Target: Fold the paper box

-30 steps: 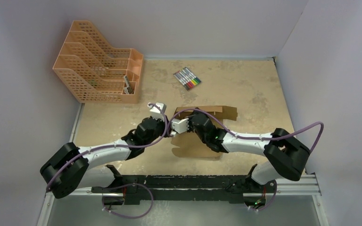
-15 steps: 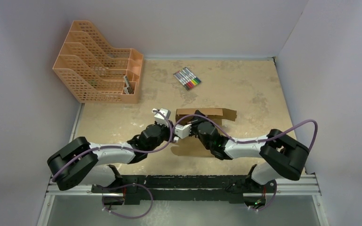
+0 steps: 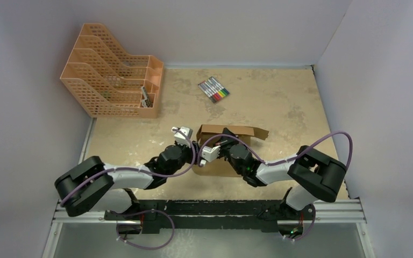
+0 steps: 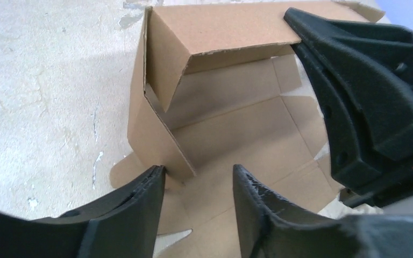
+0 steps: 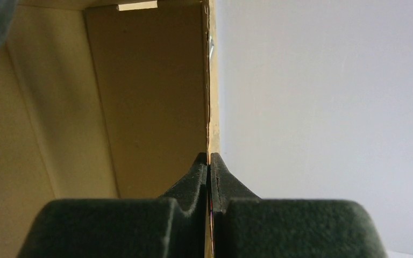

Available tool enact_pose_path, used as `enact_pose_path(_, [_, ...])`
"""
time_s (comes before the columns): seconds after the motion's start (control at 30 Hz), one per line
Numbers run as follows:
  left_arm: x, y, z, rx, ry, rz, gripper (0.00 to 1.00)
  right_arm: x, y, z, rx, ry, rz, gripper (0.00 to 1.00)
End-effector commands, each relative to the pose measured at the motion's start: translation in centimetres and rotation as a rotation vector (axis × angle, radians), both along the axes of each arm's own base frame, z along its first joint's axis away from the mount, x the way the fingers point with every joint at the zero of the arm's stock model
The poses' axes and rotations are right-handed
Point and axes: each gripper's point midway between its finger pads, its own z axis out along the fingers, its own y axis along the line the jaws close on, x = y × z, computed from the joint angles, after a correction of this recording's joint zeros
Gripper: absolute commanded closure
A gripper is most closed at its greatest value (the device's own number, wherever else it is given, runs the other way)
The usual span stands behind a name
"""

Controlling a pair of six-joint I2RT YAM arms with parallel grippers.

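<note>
Pinching the paper box [image 5: 150, 97] wall, right fingers [image 5: 193, 185] pressed together, left fingers [image 4: 134, 201] spread beside a flap.

Table [image 3: 290, 102] — walls stand at its left, rear and right sides.

- File rack [image 3: 110, 80]: far left corner of the table.
- Markers [image 3: 214, 89]: lying side by side on the table, right of the rack and well apart from it.
- Paper box [image 3: 244, 130]: on the table near the middle, in front of the markers, to the right of and nearer than the rack. Its left end wall stands upright, with a panel bent inward over the base.
- Left gripper [image 4: 196, 174]: at the box's left end, the wall's near lower corner just beyond its fingertips.
- Right gripper [image 5: 208, 161]: above the box — one wall edge sits between its fingers.
</note>
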Motion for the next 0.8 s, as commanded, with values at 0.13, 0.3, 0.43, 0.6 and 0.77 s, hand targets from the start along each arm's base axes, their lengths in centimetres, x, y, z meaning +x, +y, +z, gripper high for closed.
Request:
enact_pose_path(0.13, [-0.1, 2.2, 6.2, -0.018, -0.053, 0.067, 0.41, -0.4, 0.1, 1.0, 0.053, -0.042, 0.017, 1.00])
enact_pose_path(0.3, [0.3, 5.8, 10.6, 0.039, -0.135, 0.156, 0.34, -0.5, 0.3, 1.1, 0.048, -0.038, 0.030, 1.00])
enact_pose_path(0.43, [3.1, 11.0, 11.0, 0.179, -0.085, 0.371, 0.29, -0.5, 0.3, 1.3, 0.050, -0.037, 0.036, 1.00])
enact_pose_path(0.6, [6.8, 13.2, 10.3, 0.294, 0.018, 0.383, 0.28, -0.7, 0.2, 1.4, 0.037, -0.042, 0.046, 1.00])
enact_pose_path(0.77, [9.7, 13.5, 7.3, 0.384, 0.108, 0.277, 0.28, -0.8, 0.1, 1.5, 0.035, -0.038, 0.048, 1.00])
